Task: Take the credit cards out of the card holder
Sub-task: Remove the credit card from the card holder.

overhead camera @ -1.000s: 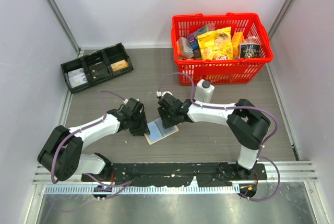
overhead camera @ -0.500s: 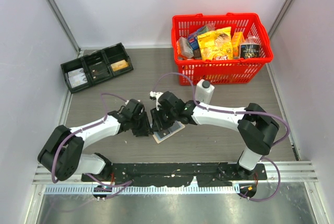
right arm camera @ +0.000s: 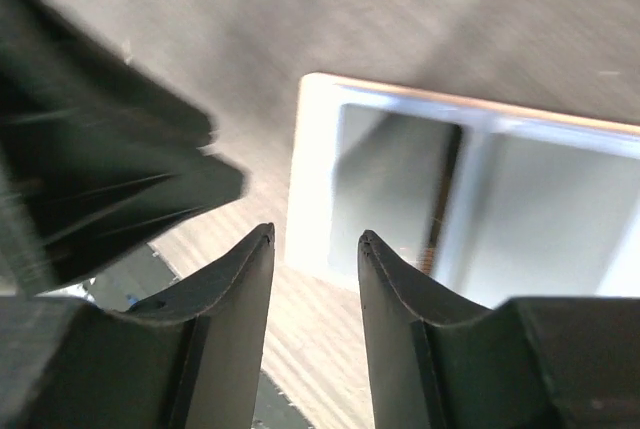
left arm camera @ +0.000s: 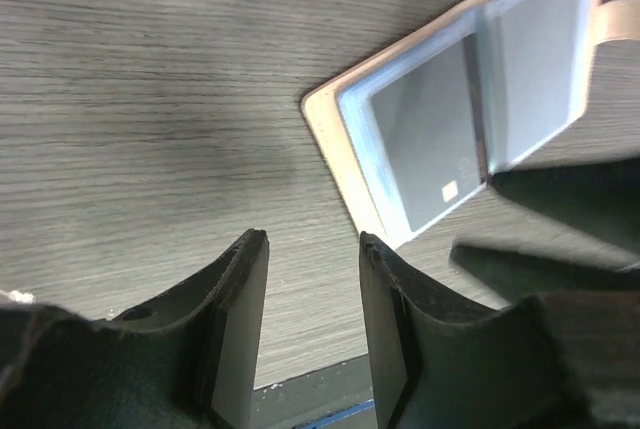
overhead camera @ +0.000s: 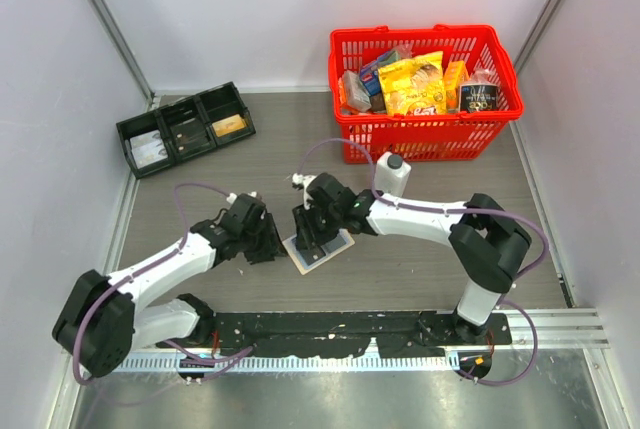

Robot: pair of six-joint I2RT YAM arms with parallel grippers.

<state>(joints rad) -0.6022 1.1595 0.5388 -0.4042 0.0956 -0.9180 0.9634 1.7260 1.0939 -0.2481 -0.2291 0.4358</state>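
Risks shoving the opened card holder [overhead camera: 322, 250], flat on the worktop [overhead camera: 420, 269] near the middle of its near edge, askew, or nipping only its tan rim, with left claw [left arm camera: 310, 244] and right claw [right arm camera: 313, 239] both spread, empty and crowding its left end.

The grey wood-grain worktop [left arm camera: 150, 99] looks matt and finely lined. The flat tan card holder [left arm camera: 430, 139] has a smooth, leather-like edge, with glossy clear plastic over its blue and grey panels. The red lattice basket [overhead camera: 425, 139] at upper right is shiny plastic, and the black three-compartment tray [overhead camera: 195, 152] at upper left is duller plastic.
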